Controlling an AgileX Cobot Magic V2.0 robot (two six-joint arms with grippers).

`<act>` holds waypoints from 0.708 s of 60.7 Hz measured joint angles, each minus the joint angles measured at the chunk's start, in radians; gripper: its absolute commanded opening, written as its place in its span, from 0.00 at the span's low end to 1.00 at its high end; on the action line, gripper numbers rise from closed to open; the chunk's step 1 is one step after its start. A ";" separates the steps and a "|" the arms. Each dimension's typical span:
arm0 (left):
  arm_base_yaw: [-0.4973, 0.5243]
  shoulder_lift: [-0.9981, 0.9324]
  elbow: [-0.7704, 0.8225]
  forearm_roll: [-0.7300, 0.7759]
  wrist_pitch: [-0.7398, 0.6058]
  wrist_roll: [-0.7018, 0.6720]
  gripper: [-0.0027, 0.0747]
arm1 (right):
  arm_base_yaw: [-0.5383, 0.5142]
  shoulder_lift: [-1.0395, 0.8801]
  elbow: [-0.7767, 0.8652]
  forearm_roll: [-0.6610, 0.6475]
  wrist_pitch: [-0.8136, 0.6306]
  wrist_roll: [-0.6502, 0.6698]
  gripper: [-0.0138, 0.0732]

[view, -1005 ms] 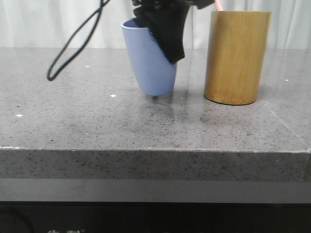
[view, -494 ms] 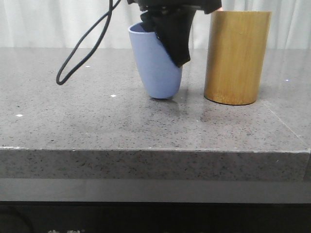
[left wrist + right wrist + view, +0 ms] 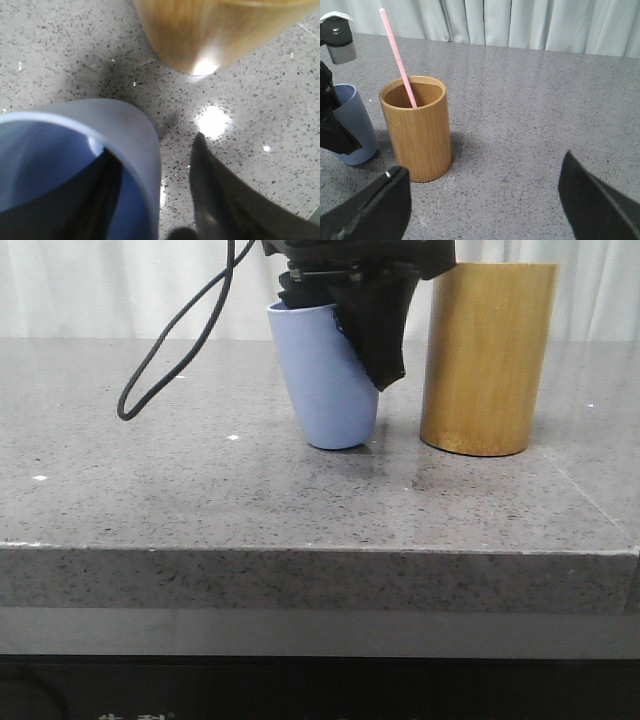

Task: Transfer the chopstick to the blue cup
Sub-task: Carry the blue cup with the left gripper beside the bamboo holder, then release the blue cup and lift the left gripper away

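Observation:
The blue cup stands on the grey stone table just left of the bamboo holder. My left gripper straddles the cup's right wall from above. One finger is inside the cup and the other finger is outside, with a gap of table showing between it and the wall. One pale pink chopstick leans in the bamboo holder; it does not show in the front view. My right gripper hovers open over bare table to the right of the holder, with nothing between its fingers.
A black cable loops down from the left arm to the left of the cup. The table's front edge runs across the near side. White curtains hang behind the table.
The blue cup, tilted and held clear of the table a second ago, has moved right toward the bamboo holder and now rests nearly upright on the table. The left arm moved right with it.

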 measured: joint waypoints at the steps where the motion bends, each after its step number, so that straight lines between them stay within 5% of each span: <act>1: 0.000 0.000 0.000 0.002 0.000 0.000 0.56 | 0.000 0.000 0.000 0.000 0.000 0.000 0.86; 43: 0.000 -0.081 -0.134 0.010 0.006 0.000 0.54 | 0.000 0.000 0.000 0.000 0.023 0.000 0.86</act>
